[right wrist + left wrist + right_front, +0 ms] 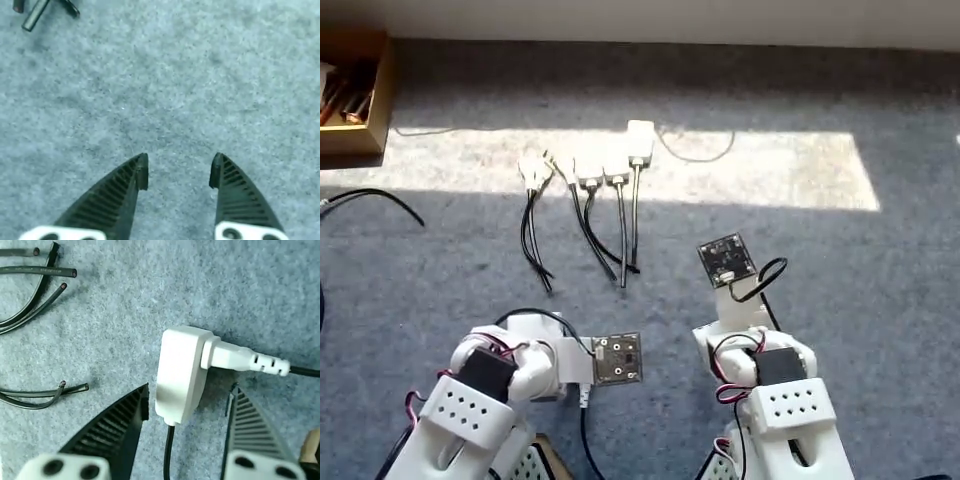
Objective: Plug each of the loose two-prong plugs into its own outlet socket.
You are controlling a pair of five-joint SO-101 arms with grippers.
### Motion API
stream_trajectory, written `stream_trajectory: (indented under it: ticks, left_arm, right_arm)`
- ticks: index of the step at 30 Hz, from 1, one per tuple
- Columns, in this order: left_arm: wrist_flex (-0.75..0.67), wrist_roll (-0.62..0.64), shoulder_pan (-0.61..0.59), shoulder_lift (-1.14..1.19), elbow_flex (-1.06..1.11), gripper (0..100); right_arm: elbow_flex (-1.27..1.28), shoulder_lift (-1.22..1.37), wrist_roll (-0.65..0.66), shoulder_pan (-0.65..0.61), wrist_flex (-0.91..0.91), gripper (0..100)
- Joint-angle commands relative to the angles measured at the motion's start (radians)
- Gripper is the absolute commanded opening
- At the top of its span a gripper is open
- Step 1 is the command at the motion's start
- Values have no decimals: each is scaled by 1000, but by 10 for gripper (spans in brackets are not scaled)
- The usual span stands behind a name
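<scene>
Several small white plugs (588,176) with short black cut cords (620,240) lie in a row on the sunlit strip of grey carpet. A bigger white block (640,140) sits just behind them. My left gripper (189,400) is open. Its fingers (125,422) flank a white socket block that lies flat on the carpet, with a white plug seated in its side. My right gripper (178,172) is open over bare carpet, with cut cord ends (35,12) farther off. In the high view both arms sit at the near edge.
A wooden box (350,95) stands at the far left. A loose black cable (370,200) curls in from the left edge. A thin cord (695,155) loops right from the white block. Several cut cord ends (45,272) lie near the left gripper.
</scene>
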Motion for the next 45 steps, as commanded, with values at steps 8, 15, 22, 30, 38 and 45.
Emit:
stream_trajectory:
  ticks: [8,15,22,30,38,45]
  left_arm:
    - [-95,12,-22,-1,-27,290]
    - [-97,60,-21,21,-24,330]
    - [-232,57,-21,298,-50,257]
    - [-68,18,-21,524,-289,79]
    - [143,49,-70,529,-450,42]
    - [123,71,-568,544,-705,24]
  right_arm:
    - [-2,10,-11,-13,-12,205]
    - [-2,10,-11,-13,-12,205]
    - [12,10,-11,-13,-12,205]
    - [16,10,-11,-13,-13,205]
    - [16,10,-11,-13,-13,205]
    - [16,8,-11,-13,-13,205]
